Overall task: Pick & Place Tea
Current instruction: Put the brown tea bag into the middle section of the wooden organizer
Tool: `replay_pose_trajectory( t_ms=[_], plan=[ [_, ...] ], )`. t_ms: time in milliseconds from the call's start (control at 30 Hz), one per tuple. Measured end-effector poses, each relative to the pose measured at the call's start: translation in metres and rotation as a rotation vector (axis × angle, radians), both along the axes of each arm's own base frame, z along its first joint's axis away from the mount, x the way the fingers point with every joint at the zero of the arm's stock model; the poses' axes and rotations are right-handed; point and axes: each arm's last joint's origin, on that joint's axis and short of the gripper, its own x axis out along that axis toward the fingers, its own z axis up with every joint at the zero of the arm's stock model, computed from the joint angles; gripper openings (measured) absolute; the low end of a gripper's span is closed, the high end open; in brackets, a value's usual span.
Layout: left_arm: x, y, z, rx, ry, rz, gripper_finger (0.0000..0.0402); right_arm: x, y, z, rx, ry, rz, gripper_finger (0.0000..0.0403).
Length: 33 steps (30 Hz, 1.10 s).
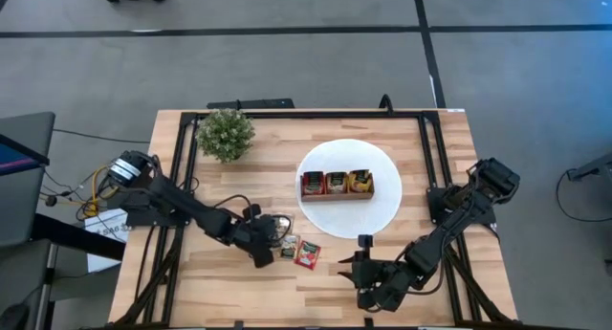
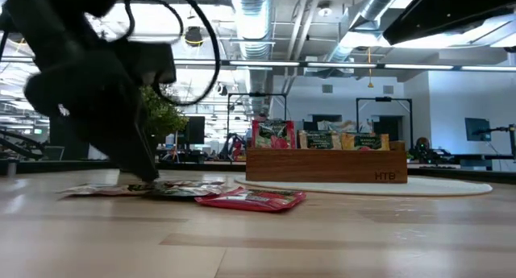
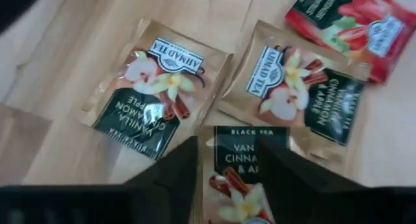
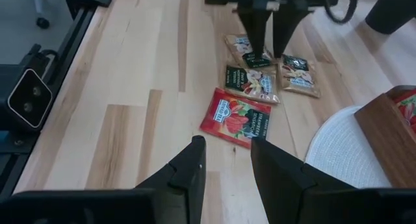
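Four tea sachets lie flat on the wooden table: a red one [image 4: 235,118] [image 1: 308,254] and three pale ones [image 3: 156,87] [image 3: 292,87] [image 3: 237,178]. My left gripper [image 3: 227,143] [image 1: 274,236] is open and slants down over the third pale sachet, which shows through the gap between its fingers; the right wrist view shows that gripper [image 4: 267,52] from the front. My right gripper [image 4: 226,149] [image 1: 358,255] hovers open near the front edge, with nothing between its fingers. More sachets stand upright in the wooden tray [image 1: 337,184] on the white plate [image 1: 382,213]. My left gripper comes at the pale sachet [image 3: 235,160] from above, slanting, one finger over each side of it. The sachet lies flat on the table. In the low view a fingertip [image 2: 147,178] reaches down to the sachets, but I cannot tell whether it touches.
A small green plant [image 1: 226,134] stands at the table's far left. The tray [image 2: 322,165] and the plate take up the middle right. Black frame rails [image 1: 287,113] run along the table's far and side edges. Bare wood lies along the near edge.
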Motion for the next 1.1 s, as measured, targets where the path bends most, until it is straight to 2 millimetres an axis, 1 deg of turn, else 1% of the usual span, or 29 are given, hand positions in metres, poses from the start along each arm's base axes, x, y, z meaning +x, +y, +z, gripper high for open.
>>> replay_pose_trajectory(
  t_ms=[67,133,233,333,533,567,633,733,867,967,1100],
  plan=[
    [0.003,0.0,-0.01,-0.001,0.02,0.0,0.0174,0.001,-0.001,0.0,0.0,0.0,-0.002,0.0113],
    [0.005,-0.001,-0.015,0.007,0.029,0.0,0.0192,0.001,-0.001,0.0,0.0,0.0,-0.002,0.0113],
    [0.006,-0.004,-0.024,0.039,0.044,-0.03,0.019,0.001,-0.001,0.0,-0.001,0.0,-0.002,0.0113],
    [0.005,-0.007,-0.026,0.066,0.056,-0.071,0.0153,0.001,-0.001,0.0,-0.001,0.0,-0.002,0.0113],
    [0.002,-0.014,-0.027,0.088,0.057,-0.126,0.0025,0.001,-0.001,0.0,-0.001,0.0,-0.002,0.0113],
    [0.001,-0.015,-0.027,0.095,0.054,-0.132,0.0013,0.0,-0.001,0.0,-0.001,0.0,-0.002,0.0113],
    [0.001,-0.017,-0.026,0.111,0.042,-0.149,0.0008,0.0,-0.001,0.0,-0.001,0.0,-0.002,0.0113],
    [-0.001,-0.02,-0.02,0.133,0.004,-0.155,0.0003,0.001,-0.001,0.0,-0.001,0.0,-0.003,0.0113],
    [-0.003,-0.027,-0.006,0.154,-0.083,-0.151,0.0001,0.006,-0.003,-0.001,0.05,-0.018,-0.044,0.0113],
    [0.004,-0.039,0.012,0.19,-0.224,-0.13,0.0001,0.015,-0.007,0.001,0.108,-0.053,-0.074,0.0116],
    [0.011,-0.053,0.028,0.256,-0.415,-0.102,0.0001,0.028,-0.012,0.0,0.165,-0.095,-0.092,0.0142]
  ],
)
